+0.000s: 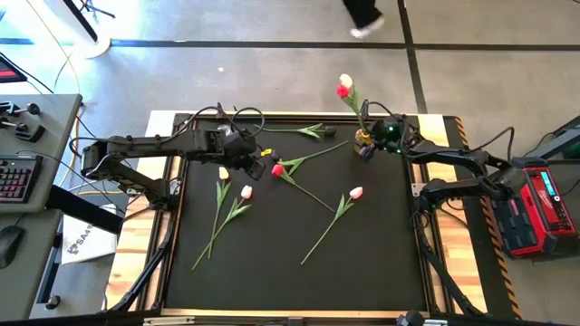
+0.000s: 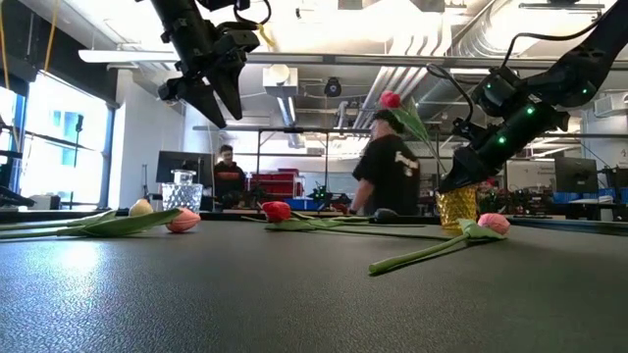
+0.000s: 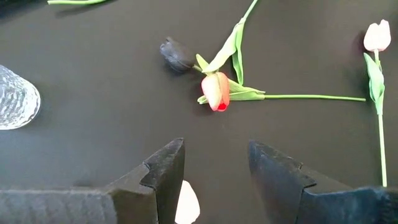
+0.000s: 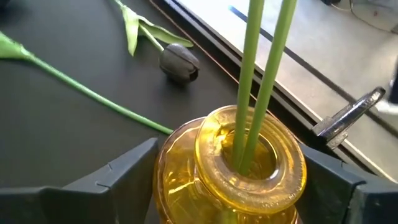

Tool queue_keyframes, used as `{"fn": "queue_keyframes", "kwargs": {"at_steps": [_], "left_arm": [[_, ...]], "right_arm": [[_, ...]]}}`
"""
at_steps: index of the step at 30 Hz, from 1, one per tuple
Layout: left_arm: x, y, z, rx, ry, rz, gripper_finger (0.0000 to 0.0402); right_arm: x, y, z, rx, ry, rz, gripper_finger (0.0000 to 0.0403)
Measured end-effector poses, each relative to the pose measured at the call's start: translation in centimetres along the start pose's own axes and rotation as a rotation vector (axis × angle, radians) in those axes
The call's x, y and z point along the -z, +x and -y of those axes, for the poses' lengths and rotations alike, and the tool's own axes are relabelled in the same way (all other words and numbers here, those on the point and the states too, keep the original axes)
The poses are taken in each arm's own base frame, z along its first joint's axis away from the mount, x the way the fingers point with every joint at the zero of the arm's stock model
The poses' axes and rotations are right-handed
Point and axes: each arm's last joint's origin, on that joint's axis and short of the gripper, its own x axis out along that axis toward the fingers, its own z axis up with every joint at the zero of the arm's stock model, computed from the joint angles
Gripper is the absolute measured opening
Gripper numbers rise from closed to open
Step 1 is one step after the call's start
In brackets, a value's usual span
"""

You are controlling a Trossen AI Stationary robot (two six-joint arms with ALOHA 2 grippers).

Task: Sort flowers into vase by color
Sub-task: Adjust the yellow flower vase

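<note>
Two flowers (image 1: 344,88) stand in the yellow vase (image 4: 242,168), perhaps six left; both grippers (image 3: 214,180) (image 4: 249,186) spread.

Black table (image 1: 381,263) with scattered tulips (image 1: 349,201), a yellow vase (image 1: 363,139), a clear glass vase (image 2: 182,195)

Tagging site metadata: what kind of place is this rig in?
Likely an open industrial lab or workshop: bare silver ceiling ducts, a painted concrete floor with dark tape lines, and a red toolbox beside the black-topped table.
</note>
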Motion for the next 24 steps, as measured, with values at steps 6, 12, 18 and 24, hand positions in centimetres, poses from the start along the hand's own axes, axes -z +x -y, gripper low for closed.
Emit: {"fn": "queue_keyframes", "kwargs": {"at_steps": [6, 12, 18, 24], "left_arm": [[0.0, 0.0, 0.0, 0.0, 0.0, 0.0, 0.0165], [-0.1, 0.0, -0.1, 0.004, 0.018, -0.005, 0.0165], [-0.5, 0.2, -0.6, -0.005, 0.014, -0.003, 0.0165], [-0.7, 0.2, -0.9, 0.013, 0.014, -0.02, 0.0165]], "right_arm": [[0.5, 0.0, -0.1, 0.02, -0.087, 0.007, 0.0307], [1.5, 0.0, -0.4, 0.037, -0.037, 0.089, 0.0307], [1.6, 0.0, -0.4, 0.045, -0.022, 0.103, 0.0307], [1.5, -0.2, -0.4, 0.045, 0.009, 0.108, 0.0307]]}}
